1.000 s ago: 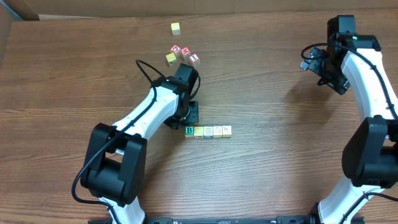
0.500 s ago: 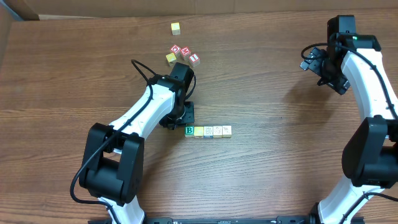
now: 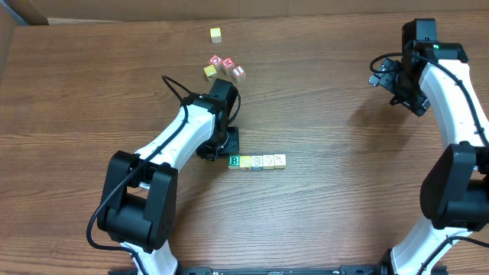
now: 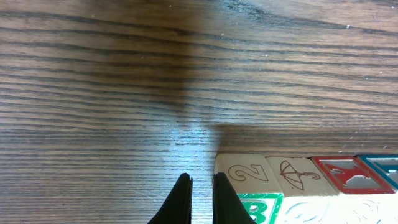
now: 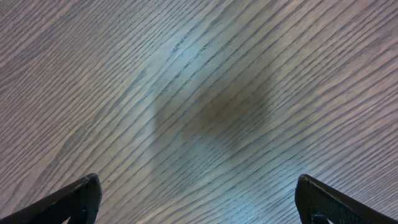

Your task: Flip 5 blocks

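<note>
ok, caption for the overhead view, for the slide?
Left tool shut beside the B block ending the five-block row; right tool open, far off.

Brown wood-grain surface (image 3: 321,214) with darker streaks, white-and-black arms (image 3: 183,134).
In the row: 1 block with a green "B" (image 3: 234,161), 1 yellow block (image 3: 245,161), 3 pale cream blocks (image 3: 268,160). Farther off, 3 red-faced cubes (image 3: 228,63) and 2 yellow cubes (image 3: 216,34).

left arm (image 3: 180,136): white shell links, rounded black joint housings, black base block | cable (image 3: 170,82): thin black loop at the wrist | right arm (image 3: 457,98): same white-and-black build, small green light near top | left gripper (image 4: 200,190): slim black tapered jaws | right gripper (image 5: 198,190): matte black wedge-shaped jaws
</note>
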Available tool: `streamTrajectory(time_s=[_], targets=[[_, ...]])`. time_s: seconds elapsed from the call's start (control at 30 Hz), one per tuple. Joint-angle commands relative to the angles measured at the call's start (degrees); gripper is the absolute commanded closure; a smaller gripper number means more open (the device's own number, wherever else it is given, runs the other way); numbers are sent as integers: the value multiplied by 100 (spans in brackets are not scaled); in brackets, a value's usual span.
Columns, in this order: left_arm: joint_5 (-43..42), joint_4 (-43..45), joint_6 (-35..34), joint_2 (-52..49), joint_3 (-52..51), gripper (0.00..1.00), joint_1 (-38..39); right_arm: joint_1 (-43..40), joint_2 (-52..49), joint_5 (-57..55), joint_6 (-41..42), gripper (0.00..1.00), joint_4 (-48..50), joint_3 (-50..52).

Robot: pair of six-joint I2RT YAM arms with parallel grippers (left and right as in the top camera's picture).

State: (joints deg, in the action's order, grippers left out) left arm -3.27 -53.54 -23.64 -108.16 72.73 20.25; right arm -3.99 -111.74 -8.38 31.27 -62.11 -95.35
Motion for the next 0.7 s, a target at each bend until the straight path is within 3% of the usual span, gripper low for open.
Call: streamTrajectory(time_s=[0.0,0.37,0.67], targets=[[-74,-22,-35,-83,-26,94,37,0,105,-59,-24,0,31,-63],[540,-321,-103,55,-15,96,-192,0,105,-59,-24,0,31,-63],[262,-415,-170,1150,-15,96,-223,0,105,-59,-24,0,31,-61]])
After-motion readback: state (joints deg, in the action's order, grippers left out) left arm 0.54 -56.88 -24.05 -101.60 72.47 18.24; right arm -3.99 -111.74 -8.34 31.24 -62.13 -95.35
